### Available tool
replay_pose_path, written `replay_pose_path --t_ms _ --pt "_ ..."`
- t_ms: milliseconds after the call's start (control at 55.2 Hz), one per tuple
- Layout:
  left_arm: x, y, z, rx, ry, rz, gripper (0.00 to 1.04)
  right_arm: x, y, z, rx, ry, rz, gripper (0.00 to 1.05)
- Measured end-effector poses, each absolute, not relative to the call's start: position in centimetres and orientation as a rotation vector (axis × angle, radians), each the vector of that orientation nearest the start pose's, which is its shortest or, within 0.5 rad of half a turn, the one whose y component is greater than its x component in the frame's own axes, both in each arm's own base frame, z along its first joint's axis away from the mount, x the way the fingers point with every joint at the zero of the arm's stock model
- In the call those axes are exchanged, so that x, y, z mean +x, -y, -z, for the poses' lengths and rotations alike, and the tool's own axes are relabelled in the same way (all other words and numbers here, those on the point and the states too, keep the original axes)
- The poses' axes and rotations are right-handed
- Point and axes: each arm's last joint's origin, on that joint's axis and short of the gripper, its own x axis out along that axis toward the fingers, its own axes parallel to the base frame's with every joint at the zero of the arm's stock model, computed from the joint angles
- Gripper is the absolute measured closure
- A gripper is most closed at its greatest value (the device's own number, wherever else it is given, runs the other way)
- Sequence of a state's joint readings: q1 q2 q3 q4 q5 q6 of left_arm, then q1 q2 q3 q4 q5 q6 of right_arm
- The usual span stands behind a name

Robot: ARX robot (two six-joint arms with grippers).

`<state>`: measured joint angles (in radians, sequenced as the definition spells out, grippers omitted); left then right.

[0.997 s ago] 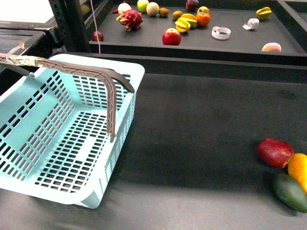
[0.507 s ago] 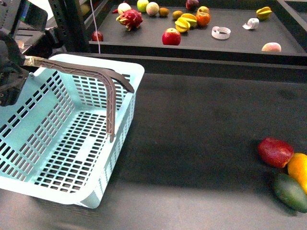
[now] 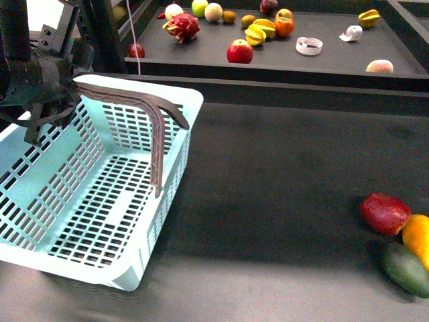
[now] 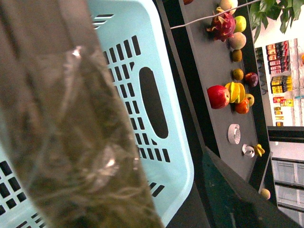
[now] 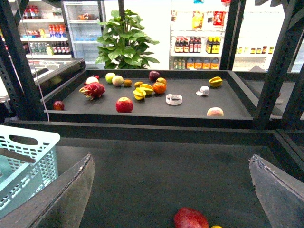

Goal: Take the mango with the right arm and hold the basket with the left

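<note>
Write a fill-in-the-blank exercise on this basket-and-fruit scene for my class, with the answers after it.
1. Nothing lies in the basket: it is ____.
2. Beside the mango lie a dark red fruit and a third fruit, coloured dark ____.
3. The right gripper has its jaws ____.
4. The left gripper is at the basket's brown ____.

Answers: empty, green, open, handle.
</note>
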<state>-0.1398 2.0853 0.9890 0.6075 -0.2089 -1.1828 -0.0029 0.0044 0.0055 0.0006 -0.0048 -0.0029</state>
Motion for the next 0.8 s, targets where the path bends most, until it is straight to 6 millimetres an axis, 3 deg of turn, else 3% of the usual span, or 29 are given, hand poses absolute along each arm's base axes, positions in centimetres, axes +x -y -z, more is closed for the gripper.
replay_pose_path --t_ms 181,399,652,797 --pt "38.8 5.4 -9.9 -1.091 -0.412 -0.303 0.97 9.8 0.0 -16.5 -0.003 0.002 -0.002 0.08" --pt "35.9 6.9 -11.7 -0.918 -0.44 -0.14 0.99 9.8 0.0 -16.5 -0.003 0.002 -0.002 0.08" --pt "31.0 9.4 -15.5 -0.655 -0.357 0.178 0.99 9.8 0.0 -16.5 -0.003 0.002 -0.002 0.08" --pt "28.9 11.3 -16.0 -0.502 -0.325 0.346 0.99 9.8 0.0 -16.5 -0.003 0.002 -0.002 0.08"
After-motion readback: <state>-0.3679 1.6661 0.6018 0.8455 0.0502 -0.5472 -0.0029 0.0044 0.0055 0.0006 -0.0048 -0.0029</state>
